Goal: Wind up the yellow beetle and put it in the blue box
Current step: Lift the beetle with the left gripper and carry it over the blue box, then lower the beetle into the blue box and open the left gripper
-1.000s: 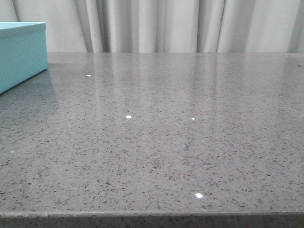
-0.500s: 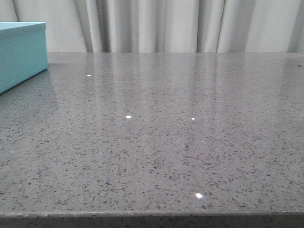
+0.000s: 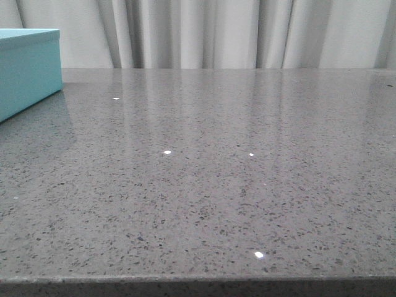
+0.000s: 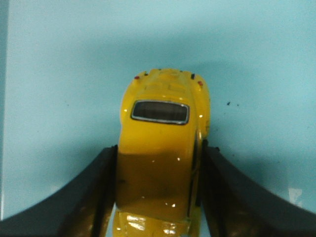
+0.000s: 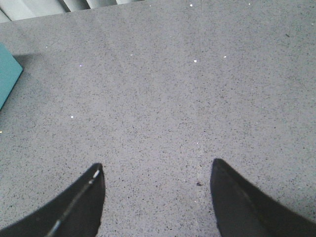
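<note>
In the left wrist view the yellow beetle (image 4: 163, 138) sits between my left gripper's (image 4: 159, 155) two black fingers, which press on its sides. Light turquoise surface of the blue box (image 4: 59, 74) fills the view behind the car. The blue box (image 3: 28, 68) shows at the far left of the front view, and its corner (image 5: 7, 79) in the right wrist view. My right gripper (image 5: 155, 170) is open and empty above the grey table (image 5: 163, 98). Neither gripper shows in the front view.
The grey speckled table (image 3: 210, 173) spreads across the front view to its near edge. Pale curtains (image 3: 216, 34) hang behind the table's far edge.
</note>
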{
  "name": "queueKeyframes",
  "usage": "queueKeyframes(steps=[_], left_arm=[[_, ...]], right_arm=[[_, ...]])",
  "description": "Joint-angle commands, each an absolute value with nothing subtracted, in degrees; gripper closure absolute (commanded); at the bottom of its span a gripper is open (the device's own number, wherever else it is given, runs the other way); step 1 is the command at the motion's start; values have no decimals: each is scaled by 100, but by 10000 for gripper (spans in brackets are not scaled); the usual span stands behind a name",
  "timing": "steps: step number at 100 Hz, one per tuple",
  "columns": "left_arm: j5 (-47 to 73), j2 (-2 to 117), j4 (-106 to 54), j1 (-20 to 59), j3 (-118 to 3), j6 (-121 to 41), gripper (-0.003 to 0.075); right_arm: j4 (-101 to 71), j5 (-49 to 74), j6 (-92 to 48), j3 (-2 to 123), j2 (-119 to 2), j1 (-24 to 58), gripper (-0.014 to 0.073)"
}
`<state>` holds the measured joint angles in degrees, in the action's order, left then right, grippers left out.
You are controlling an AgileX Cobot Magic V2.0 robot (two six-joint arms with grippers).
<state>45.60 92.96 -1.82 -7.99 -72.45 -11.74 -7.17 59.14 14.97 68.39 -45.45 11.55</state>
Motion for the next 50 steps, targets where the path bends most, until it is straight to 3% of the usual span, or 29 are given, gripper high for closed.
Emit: queueKeyframes(steps=[1,13,35,50], left_arm=[[4463,9196,-181,-807,-7376,-1125,550],[4588,9274,-181,-807,-7376,-1125,520],[4588,9274,-181,-807,-7376,-1125,281],[4588,9182,-191,-807,-7412,-1125,262]], right_arm=[[-738,5559,1433,6968,-4519,1164,127],[-738,5587,1433,6968,-4519,1164,127],[-738,5599,1433,6968,-4519,1164,127],[-738,5586,1433,6968,-4519,1164,127]])
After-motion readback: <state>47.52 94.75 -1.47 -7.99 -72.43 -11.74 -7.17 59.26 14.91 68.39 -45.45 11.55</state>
